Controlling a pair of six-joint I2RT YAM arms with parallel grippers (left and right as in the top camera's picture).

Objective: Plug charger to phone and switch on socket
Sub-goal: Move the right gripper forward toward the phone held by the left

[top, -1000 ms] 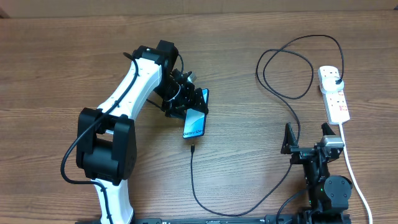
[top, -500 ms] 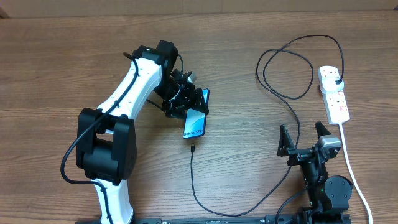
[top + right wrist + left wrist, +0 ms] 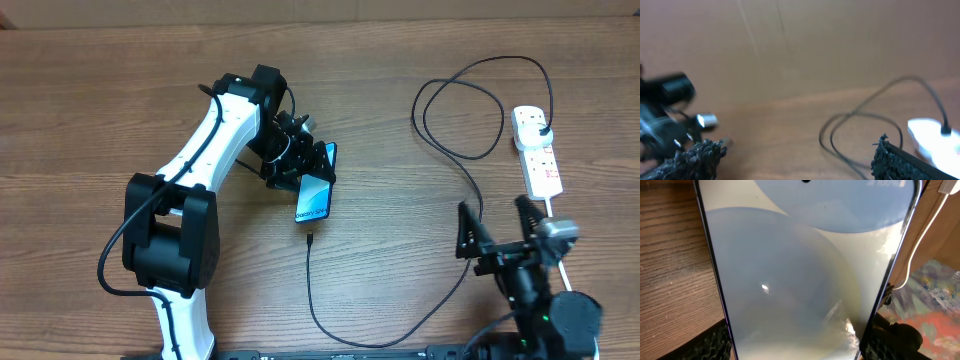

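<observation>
Where the socket [image 3: 537,150] lies at the right edge of the counter [image 3: 80,100], its upper outlet holds the white charger, with the black cable's plug in it; the lower outlet shows nothing in it. The position of the red-marked switches is too small to read.

From that plug the thin black cable loops out to the left, runs down past the right arm, sweeps along the near edge and climbs to the phone [image 3: 313,198]. Its connector tip lies just short of the phone's lower end. The two do not touch.

The phone is held up over the middle of the counter, screen up, its upper end under the left end effector [image 3: 318,160]. The left arm reaches forward and to the right from its base, with the wrist turned down over the phone. In the left wrist view the screen fills the frame, and a dark finger pad [image 3: 715,340] presses at each long edge. The jaws are closed on the phone at its width.

The right arm stands raised near its base, beside the cable. The right end effector [image 3: 497,228] points up the counter, spread fully wide, with nothing between the fingers.

The right wrist view is blurred. The cable loop, a pale smear where the socket lies, the dark left gripper and the right gripper's own fingers can be made out. The socket's white cord [image 3: 548,204] passes behind the right arm.
</observation>
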